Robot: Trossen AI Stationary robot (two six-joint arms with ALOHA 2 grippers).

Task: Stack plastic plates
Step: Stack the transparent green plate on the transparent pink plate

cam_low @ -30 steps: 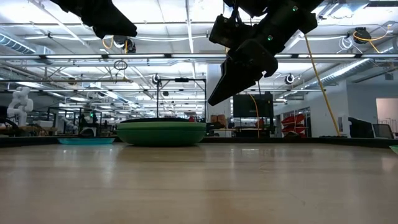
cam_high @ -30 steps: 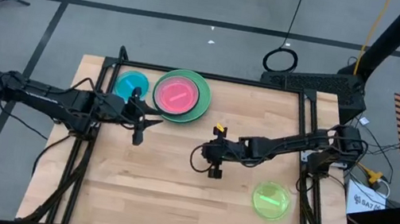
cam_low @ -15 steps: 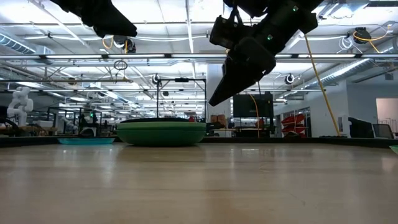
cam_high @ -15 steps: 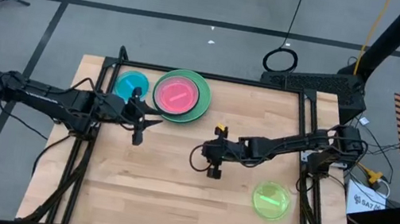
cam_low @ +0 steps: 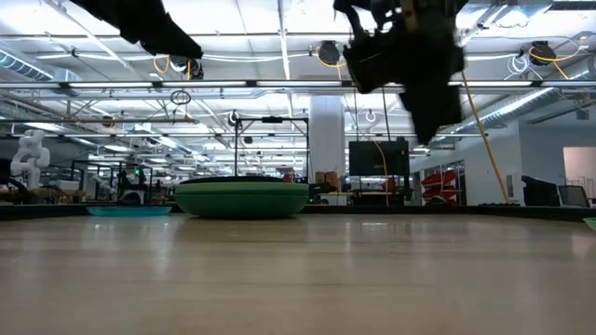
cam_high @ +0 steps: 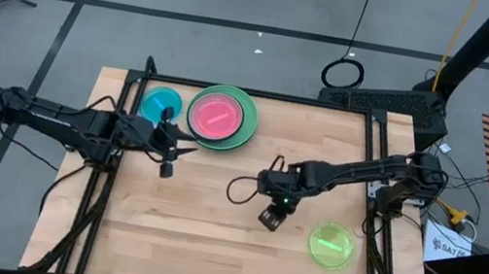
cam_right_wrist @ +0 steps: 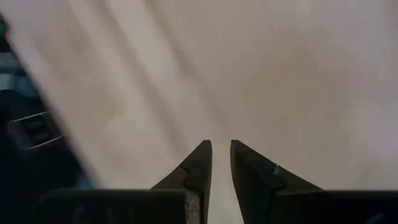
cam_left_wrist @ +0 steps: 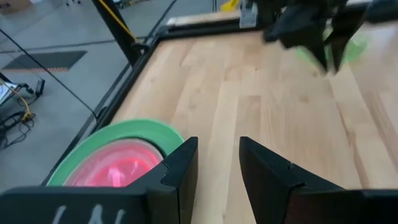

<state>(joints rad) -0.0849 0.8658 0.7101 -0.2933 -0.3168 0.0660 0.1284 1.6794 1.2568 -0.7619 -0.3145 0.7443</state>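
A stack with a large green plate at the bottom and a pink plate on top rests near the table's far edge; it shows as a green mound in the low view. A blue plate lies flat to its left. A yellow-green plate lies flat near the right near corner. My left gripper hovers open just near of the blue plate and the stack. My right gripper hangs over bare wood left of the yellow-green plate, fingers a narrow gap apart. A black plate also shows between the pink and green plates in the stack.
The wooden table has bare boards across its middle and near half. Black frame rails run along its left and right edges. A loose cable loop hangs by the right arm's wrist. The left wrist view shows the right arm farther off.
My right gripper has swung toward the table's near edge and a little to the right, toward the yellow-green plate, turning its fingers from slanting leftward to pointing more steeply down. The left arm and all plates have kept still.
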